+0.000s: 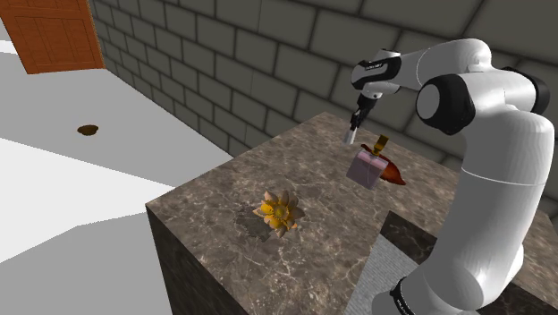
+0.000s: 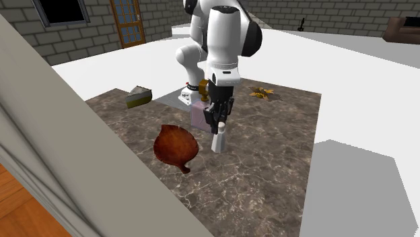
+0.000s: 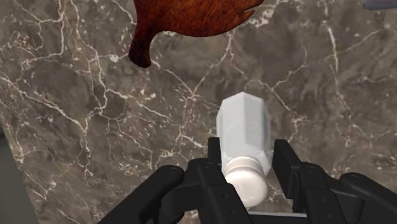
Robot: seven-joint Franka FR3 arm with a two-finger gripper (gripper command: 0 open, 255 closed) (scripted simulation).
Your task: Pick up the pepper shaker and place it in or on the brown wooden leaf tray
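**Operator:** The claw [image 3: 247,154] is closed partway, one finger on each side of the white pepper shaker [image 3: 243,127], clasping it just below its cap. I hold it upright over the marble table [image 2: 283,155]. I cannot confirm that its base is off the surface.

**Supervisor:** Step in hand?

**Operator:** By my reading, the pick is done and the carry is next. The leaf tray [image 2: 175,145] lies near the shaker, toward the second exterior view's left. The next move calls for a short lift, a sideways traverse over the tray, then a level descent before release. A tall, narrow shaker may tip.

**Supervisor:** Inventory, left to right?

**Operator:** Second exterior view: one grey wedge [image 2: 138,98], one tray, one pink box [image 2: 198,116] with one small gold item [image 2: 204,85] by it, one shaker, one yellow flower-shaped piece [image 2: 261,93]. One arm, one claw.
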